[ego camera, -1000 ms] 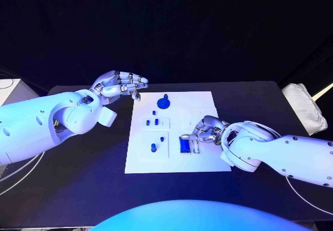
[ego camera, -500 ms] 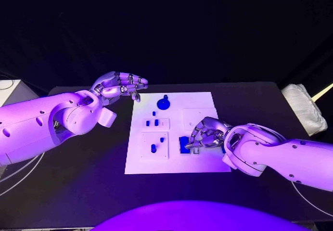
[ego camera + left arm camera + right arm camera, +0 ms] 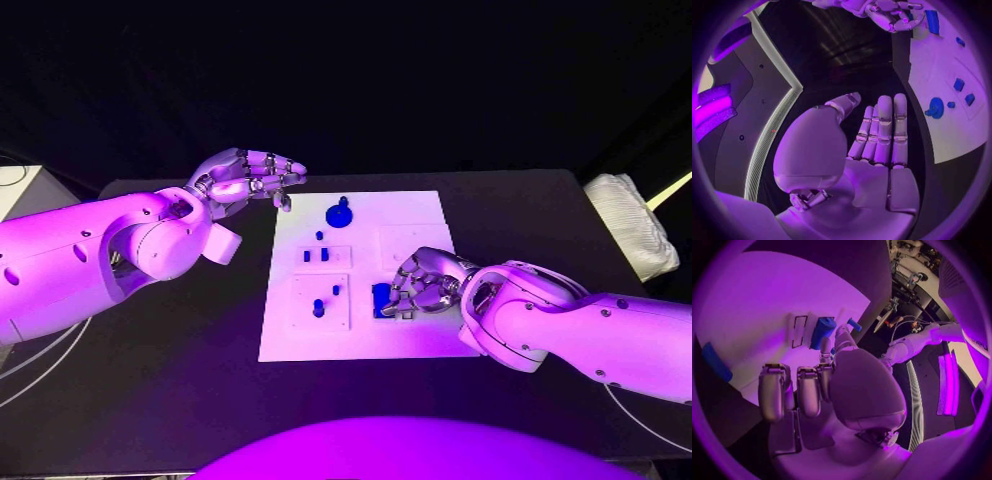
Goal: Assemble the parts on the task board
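In the middle of the head view lies the white rectangular task board (image 3: 361,345) on the black table (image 3: 188,390), a little wider than it is tall in the frame. At the board's upper edge sits a round dark-blue knob-shaped part (image 3: 340,213); below it a tiny blue peg (image 3: 320,236), then a pair of small blue upright pieces (image 3: 316,256) in a raised square plate, and lower left two more small blue pegs (image 3: 326,300) in a second square plate. At the board's right centre stands a larger blue rectangular block (image 3: 381,299), and the silver right hand (image 3: 420,286) reaches in from the lower right with its fingers curled down against that block's right side; whether it actually grips the block I cannot tell. In the right wrist view the fingertips sit by a blue block (image 3: 823,332) on the white surface. The silver left hand (image 3: 248,178) hovers in the upper left of the frame, just off the board's upper-left corner, fingers together and curled with nothing in them. A folded white cloth (image 3: 635,230) lies at the table's right edge.
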`<state>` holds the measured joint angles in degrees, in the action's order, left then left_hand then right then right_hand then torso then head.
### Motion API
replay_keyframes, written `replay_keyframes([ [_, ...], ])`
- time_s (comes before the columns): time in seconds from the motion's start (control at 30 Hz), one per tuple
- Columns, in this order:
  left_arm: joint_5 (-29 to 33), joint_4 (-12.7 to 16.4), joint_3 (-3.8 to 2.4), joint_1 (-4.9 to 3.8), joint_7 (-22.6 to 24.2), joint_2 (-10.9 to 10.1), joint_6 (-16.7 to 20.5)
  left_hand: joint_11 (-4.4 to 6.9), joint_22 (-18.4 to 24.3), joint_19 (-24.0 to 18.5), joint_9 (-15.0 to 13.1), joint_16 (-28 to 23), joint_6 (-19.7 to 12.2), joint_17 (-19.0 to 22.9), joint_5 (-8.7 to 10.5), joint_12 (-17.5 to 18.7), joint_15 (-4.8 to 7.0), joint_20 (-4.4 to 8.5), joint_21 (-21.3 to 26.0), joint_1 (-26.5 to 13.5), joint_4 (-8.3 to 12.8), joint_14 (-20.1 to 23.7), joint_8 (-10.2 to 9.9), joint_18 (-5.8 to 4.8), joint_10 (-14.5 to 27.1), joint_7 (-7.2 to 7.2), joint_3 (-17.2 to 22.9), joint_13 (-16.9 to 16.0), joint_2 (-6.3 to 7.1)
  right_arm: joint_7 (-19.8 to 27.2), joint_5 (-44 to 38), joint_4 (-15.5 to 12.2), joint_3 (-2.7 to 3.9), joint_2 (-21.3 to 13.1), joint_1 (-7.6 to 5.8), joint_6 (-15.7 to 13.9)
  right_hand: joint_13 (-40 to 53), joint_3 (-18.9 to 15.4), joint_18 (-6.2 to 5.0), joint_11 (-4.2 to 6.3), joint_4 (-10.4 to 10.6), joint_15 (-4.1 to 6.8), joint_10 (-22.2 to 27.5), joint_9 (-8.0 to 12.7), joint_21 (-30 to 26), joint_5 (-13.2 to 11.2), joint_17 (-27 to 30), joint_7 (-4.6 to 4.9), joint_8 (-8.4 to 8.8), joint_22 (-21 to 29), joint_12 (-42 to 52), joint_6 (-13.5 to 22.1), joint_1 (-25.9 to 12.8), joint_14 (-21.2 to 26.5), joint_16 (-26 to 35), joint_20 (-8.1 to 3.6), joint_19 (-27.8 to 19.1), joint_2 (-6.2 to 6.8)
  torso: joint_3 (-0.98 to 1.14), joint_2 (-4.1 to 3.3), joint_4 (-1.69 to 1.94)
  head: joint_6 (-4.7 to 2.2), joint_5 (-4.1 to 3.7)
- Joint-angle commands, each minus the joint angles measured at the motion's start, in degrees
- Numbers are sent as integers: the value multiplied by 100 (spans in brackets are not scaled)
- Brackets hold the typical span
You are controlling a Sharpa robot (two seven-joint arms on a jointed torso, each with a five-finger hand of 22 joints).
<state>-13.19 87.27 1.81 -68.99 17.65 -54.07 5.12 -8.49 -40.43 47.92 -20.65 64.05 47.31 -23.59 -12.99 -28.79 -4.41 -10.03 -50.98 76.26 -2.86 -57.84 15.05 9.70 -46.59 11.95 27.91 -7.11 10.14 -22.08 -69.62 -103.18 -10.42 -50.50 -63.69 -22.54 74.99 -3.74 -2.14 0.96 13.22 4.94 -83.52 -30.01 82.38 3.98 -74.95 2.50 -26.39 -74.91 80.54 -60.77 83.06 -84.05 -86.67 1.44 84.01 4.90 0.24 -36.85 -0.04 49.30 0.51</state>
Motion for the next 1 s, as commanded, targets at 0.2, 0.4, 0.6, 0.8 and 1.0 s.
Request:
replay_keyframes([
  [0.2, -6, 15, -4, -2, 40, 0, -81, -18, 10, 30, -5, -5, -40, 6, 7, -39, -7, -8, 23, 36, -11, 26, 19, 77, 38, -3, -13, 8, 9, -186, -690, 43, 0, 60, 30, -53, 968, 190, 73, 114, -24, 60, -271, -91, 73, -70, -984, -53, -83, -1199, 68, 16, 314, -487, -62, -67, 420, -36, -2, -15, 2, 6, -3],
  [0.4, -10, 14, -4, -2, 22, -2, -79, -18, 10, 30, -5, -5, -40, 6, 7, -39, -7, -8, 23, 36, -11, 26, 19, 77, 38, -3, -13, 8, 9, -384, -949, 92, 0, 100, 38, -233, 1013, 371, 78, 130, 0, 73, -301, -130, 92, -108, -1000, -69, -106, -1213, 136, 16, 485, -489, -69, -84, 425, -74, -1, -11, 2, 24, 5],
  [0.6, -13, 15, -4, -2, 16, 1, -83, -19, 12, 31, -6, -4, -40, 7, 7, -44, -8, -9, 27, 38, -14, 29, 22, 77, 43, -2, -16, 8, 7, -432, -1084, 107, 1, 135, 45, -387, 1019, 414, 80, 132, 19, 75, -304, -134, 104, -98, -1004, -72, -106, -1219, 145, 18, 503, -490, -71, -86, 428, -92, 2, -5, -9, 27, 8],
  [0.8, -14, 14, -4, -2, 14, -2, -86, -19, 12, 31, -6, -4, -40, 7, 7, -44, -8, -9, 27, 38, -14, 29, 22, 77, 43, -2, -16, 8, 7, -341, -1039, 60, 1, 80, 49, -531, 1018, 487, 77, 130, 159, 75, -302, -158, 90, -57, -999, -70, -113, -1217, 140, 33, 416, -489, -68, -87, 426, -49, 2, -1, -7, 24, 3],
  [1.0, -14, 22, -4, -2, 8, -24, -73, -19, 12, 31, -6, -4, -40, 7, 7, -44, -8, -9, 27, 38, -14, 29, 22, 77, 43, -2, -16, 8, 7, -311, -812, -116, 6, -227, 11, -539, 932, 606, 54, 95, 344, 53, -230, -180, -36, 49, -921, -21, -72, -1168, -12, 166, 223, -471, -22, -76, 394, 37, -4, 5, -6, 6, -25],
])
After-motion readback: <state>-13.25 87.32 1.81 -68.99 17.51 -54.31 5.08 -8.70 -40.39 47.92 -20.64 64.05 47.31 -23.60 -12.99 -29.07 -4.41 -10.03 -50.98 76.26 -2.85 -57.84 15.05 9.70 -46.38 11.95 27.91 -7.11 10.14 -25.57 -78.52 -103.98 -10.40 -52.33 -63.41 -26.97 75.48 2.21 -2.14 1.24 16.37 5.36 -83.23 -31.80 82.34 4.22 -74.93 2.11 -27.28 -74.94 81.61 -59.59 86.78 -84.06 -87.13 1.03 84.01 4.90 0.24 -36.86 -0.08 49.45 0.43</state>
